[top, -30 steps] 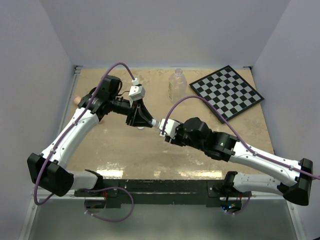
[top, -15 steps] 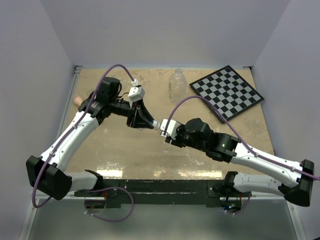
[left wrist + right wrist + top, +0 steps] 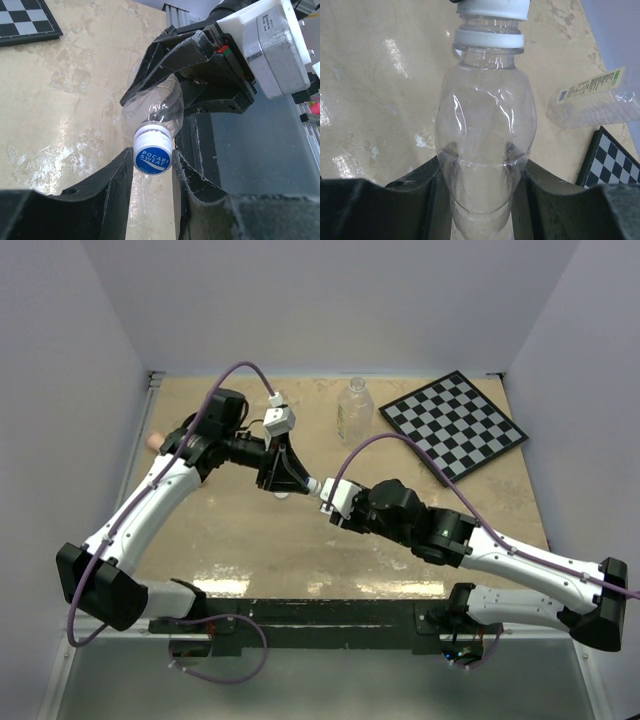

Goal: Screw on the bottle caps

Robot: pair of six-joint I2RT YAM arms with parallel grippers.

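A small clear bottle is held level above the table, and my right gripper is shut on its body. Its blue-topped cap sits on the neck, with my left gripper shut on it from both sides. In the top view the two grippers meet nose to nose at mid-table, left gripper facing right gripper, with the bottle almost hidden between them. The larger clear bottle stands upright at the back; I cannot tell whether a cap is on it.
A black-and-white checkerboard lies at the back right. The tip of a pink stick shows at the left edge behind my left arm. The larger bottle also shows in the right wrist view, beyond the held one.
My left wrist has rolled a little while shut on the cap, and its camera block has shifted up and right. The right arm and the bottle have stayed nearly still.
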